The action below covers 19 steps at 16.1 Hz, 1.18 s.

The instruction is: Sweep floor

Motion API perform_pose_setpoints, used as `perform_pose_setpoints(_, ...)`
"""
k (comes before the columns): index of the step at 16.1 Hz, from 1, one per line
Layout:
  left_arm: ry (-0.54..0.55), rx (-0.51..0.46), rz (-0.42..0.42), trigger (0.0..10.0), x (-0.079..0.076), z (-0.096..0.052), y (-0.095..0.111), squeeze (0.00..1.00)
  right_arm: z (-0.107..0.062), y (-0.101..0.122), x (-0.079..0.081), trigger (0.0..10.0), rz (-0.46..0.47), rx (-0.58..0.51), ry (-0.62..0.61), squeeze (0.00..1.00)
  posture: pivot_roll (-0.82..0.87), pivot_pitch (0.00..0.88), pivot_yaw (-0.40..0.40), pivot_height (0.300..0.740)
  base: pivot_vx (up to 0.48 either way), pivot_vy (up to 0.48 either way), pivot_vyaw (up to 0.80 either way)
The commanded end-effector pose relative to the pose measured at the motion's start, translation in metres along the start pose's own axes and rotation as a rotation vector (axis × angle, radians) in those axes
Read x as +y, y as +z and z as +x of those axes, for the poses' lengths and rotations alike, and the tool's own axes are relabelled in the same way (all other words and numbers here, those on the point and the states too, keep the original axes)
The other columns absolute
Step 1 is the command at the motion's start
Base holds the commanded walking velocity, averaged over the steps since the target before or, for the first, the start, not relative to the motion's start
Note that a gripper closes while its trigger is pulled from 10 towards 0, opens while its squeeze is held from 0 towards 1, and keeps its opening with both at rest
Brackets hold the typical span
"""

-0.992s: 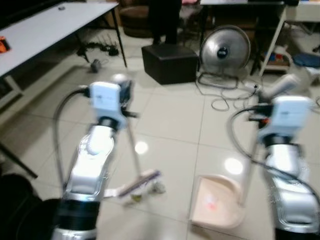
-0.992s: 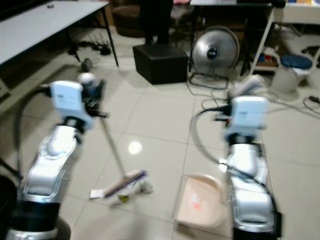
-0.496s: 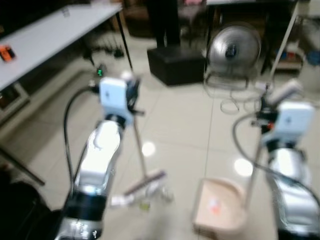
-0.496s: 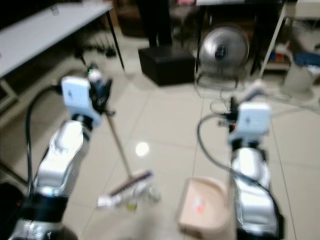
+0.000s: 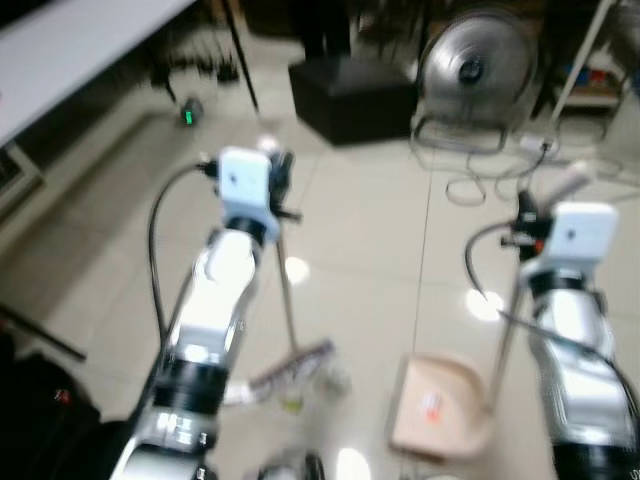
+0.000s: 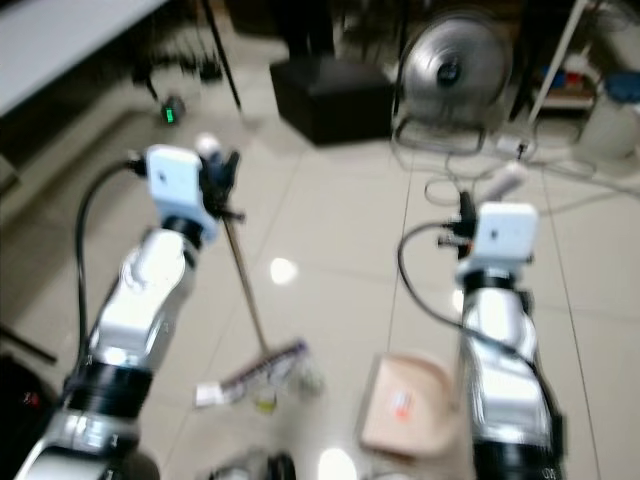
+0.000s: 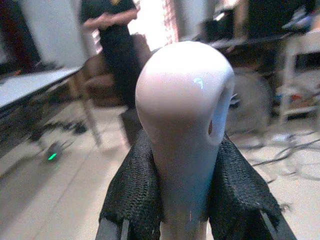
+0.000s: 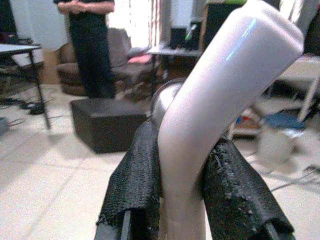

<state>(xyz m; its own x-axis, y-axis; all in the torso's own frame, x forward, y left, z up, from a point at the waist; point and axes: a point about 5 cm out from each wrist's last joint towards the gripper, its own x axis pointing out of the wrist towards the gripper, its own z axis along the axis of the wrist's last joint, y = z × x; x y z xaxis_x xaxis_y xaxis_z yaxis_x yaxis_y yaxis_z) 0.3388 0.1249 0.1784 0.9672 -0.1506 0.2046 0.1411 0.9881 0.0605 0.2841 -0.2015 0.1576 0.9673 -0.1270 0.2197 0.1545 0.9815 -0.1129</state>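
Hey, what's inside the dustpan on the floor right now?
The pink dustpan holds one small reddish scrap near its middle. Blur hides any finer dust.

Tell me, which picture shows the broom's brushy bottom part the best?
The left eye view: the broom head lies on the floor tiles, whole, beside the dustpan. The right eye view shows the same, equally blurred. The left wrist view shows the broom's rounded handle top between the left gripper fingers.
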Motion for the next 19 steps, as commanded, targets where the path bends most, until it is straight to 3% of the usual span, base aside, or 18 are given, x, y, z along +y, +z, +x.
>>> perform_pose_setpoints(1,0.019,-0.03,0.011,10.0,0.001,0.003,0.004,0.0,0.002,0.002,-0.001,10.0,0.021,-0.033,-0.005,0.0,0.02,0.232,0.147,0.74,0.0,0.0,0.0)
perform_pose_setpoints(4,0.067,-0.111,-0.038,10.0,-0.004,0.01,0.007,0.0,0.005,-0.01,-0.001,10.0,-0.022,-0.04,0.023,0.0,0.07,0.301,0.173,0.74,0.0,0.0,0.0)
perform_pose_setpoints(6,0.103,-0.119,-0.054,10.0,-0.001,0.01,0.005,0.0,0.003,-0.01,0.001,10.0,-0.03,-0.062,0.03,0.0,0.09,0.32,0.194,0.74,0.0,0.0,0.0)
perform_pose_setpoints(9,0.161,-0.145,-0.077,10.0,0.004,0.019,0.002,0.0,0.013,-0.005,0.003,10.0,-0.056,-0.127,0.049,0.0,0.08,0.343,0.21,0.74,0.0,0.0,0.0)
perform_pose_setpoints(14,0.159,-0.208,-0.104,10.0,-0.009,0.034,0.009,0.0,0.023,-0.004,0.007,10.0,-0.117,-0.215,0.056,0.0,0.12,0.378,0.227,0.74,0.0,0.0,0.0)
perform_pose_setpoints(19,0.156,-0.257,-0.09,10.0,-0.018,0.045,0.018,0.0,0.027,-0.008,0.028,10.0,-0.129,-0.303,0.083,0.0,0.15,0.385,0.265,0.74,0.0,0.0,0.0)
